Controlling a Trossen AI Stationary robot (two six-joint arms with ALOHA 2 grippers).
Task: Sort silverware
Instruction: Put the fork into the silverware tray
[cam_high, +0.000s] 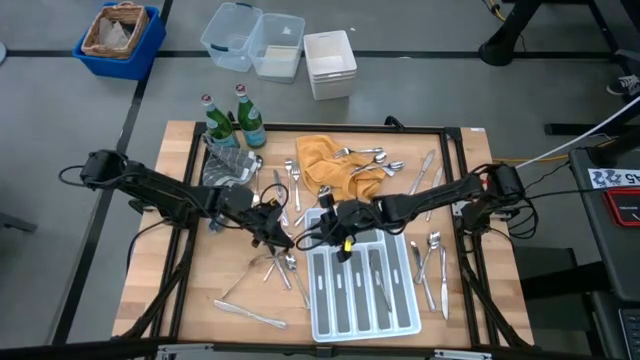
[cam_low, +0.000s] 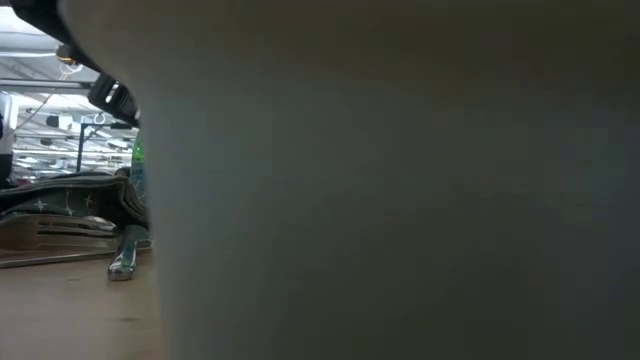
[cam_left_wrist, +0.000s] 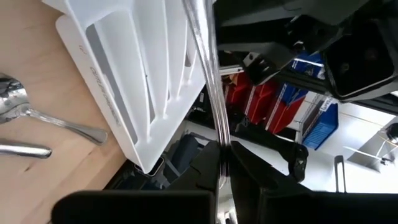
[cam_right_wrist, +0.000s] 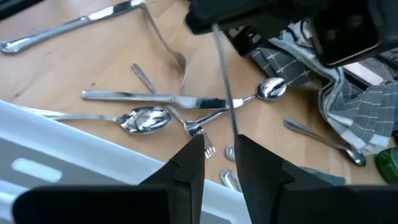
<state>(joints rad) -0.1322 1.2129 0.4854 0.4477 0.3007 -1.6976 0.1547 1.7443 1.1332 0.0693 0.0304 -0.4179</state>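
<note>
Left gripper (cam_left_wrist: 224, 149) is clamped tight on the handle of one slim piece of silverware (cam_left_wrist: 208, 68), held above the middle of the bench (cam_high: 150, 290), just off the far left corner of the white tray (cam_high: 315, 325). Facing it there, the right gripper (cam_right_wrist: 221, 146) has its fingers parted, with the free end of that same piece running between them; whether a pad touches the metal cannot be told. More silverware lies in the tray's long compartments (cam_high: 360, 280), and the tray sits against the bench's near edge, right of centre. Loose forks, spoons and knives (cam_high: 280, 265) are scattered on the wood to the left of the tray, a few more (cam_high: 430, 265) lie along the right edge, and a small heap (cam_high: 365, 160) rests on an orange cloth (cam_high: 325, 160) by the far edge. Two green bottles (cam_high: 222, 122) stand at the far left corner beside a grey checked cloth (cam_high: 225, 165).
</note>
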